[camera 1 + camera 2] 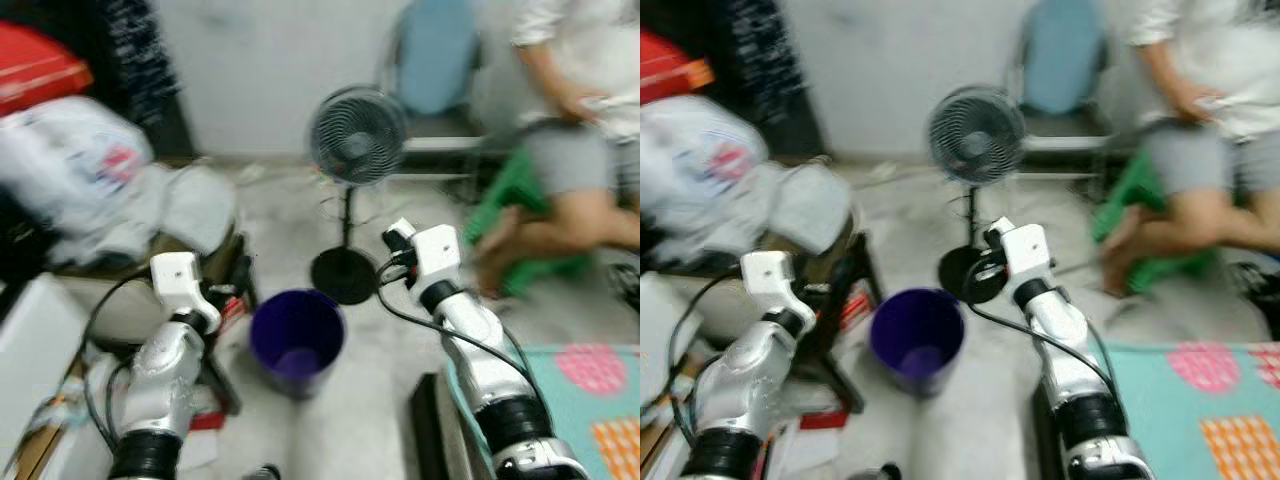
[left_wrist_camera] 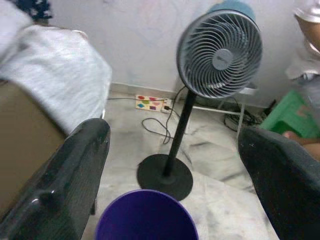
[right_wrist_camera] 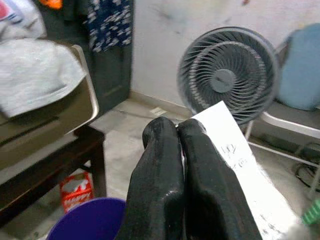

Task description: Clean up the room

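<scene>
A purple bin (image 1: 297,340) stands open on the floor between my two arms, and nothing in it can be made out. My right gripper (image 3: 177,131) is shut on a white slip of printed paper (image 3: 235,150). It hangs above and just right of the bin (image 3: 87,220). My left gripper (image 2: 172,135) is open and holds nothing; it is just left of the bin (image 2: 145,215), beside its far rim. In the left eye view the right gripper (image 1: 398,245) is just right of the fan's base.
A standing fan (image 1: 357,135) is right behind the bin. A low dark table (image 1: 215,270) piled with clothes (image 1: 130,200) stands at the left. A person (image 1: 580,150) sits on a green stool (image 1: 510,200) at the right. A turquoise mat (image 1: 580,400) lies near right.
</scene>
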{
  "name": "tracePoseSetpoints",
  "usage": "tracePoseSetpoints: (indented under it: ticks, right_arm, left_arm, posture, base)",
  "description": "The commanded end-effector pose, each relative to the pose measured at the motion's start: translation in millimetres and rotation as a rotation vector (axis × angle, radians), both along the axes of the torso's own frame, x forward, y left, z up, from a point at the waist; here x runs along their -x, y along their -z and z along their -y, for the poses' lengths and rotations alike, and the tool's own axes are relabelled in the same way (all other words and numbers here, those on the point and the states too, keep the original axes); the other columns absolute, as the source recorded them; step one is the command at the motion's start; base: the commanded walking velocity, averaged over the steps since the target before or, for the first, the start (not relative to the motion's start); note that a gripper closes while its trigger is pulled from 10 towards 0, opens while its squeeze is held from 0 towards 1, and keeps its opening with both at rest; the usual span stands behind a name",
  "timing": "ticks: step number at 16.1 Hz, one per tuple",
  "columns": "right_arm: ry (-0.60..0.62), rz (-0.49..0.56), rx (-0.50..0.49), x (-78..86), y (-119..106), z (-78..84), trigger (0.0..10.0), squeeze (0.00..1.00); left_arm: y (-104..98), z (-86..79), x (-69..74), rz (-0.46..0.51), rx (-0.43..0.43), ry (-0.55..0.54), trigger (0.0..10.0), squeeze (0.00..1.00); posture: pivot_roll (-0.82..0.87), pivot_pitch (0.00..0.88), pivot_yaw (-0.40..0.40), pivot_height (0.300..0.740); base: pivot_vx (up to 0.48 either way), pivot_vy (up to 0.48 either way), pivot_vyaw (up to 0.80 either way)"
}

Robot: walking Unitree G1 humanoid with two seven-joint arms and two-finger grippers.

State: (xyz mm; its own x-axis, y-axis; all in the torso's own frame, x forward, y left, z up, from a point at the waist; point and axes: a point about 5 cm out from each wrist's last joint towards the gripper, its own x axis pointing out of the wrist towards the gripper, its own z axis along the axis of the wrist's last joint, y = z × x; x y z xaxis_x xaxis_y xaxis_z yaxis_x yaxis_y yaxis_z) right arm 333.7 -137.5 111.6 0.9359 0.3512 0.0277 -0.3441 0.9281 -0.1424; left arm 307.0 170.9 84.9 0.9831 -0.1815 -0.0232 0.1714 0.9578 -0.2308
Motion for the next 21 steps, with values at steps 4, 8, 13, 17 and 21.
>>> tracePoseSetpoints:
  ticks: [4, 8, 13, 17, 21]
  right_arm:
    - [-0.004, 0.022, -0.009, -3.3, -6.4, -3.8, 10.0, 0.00]
    - [0.075, 0.023, 0.022, -4.9, -5.3, 4.4, 10.0, 0.00]
    - [0.129, 0.020, 0.027, -0.6, -3.2, 12.3, 10.0, 0.00]
    - [0.131, 0.003, 0.004, -1.2, -2.1, 11.6, 10.0, 0.00]
    - [0.124, 0.001, 0.004, -1.2, -2.4, 10.7, 10.0, 0.00]
  left_arm:
    - [-1.6, -3.4, -2.2, 0.002, -0.017, -0.009, 10.0, 0.00]
    - [-6.6, -1.8, -1.1, 0.047, 0.030, 0.021, 10.0, 0.00]
    - [-7.8, -1.5, 1.7, 0.045, 0.039, 0.059, 10.0, 0.00]
    - [-9.1, 0.8, 1.7, 0.054, 0.053, 0.090, 10.0, 0.00]
    - [-11.2, 1.5, 2.1, 0.071, 0.067, 0.098, 10.0, 0.00]
  posture:
    - [0.02, 0.022, 0.003, 0.740]
    - [0.01, 0.024, 0.001, 0.740]
    - [0.01, 0.028, 0.003, 0.740]
    - [0.01, 0.028, 0.007, 0.740]
    - [0.01, 0.027, 0.007, 0.740]
  base:
    - [0.000, 0.000, 0.78]
    - [0.000, 0.000, 0.22]
    - [0.000, 0.000, 0.00]
    - [0.000, 0.000, 0.00]
    - [0.000, 0.000, 0.00]
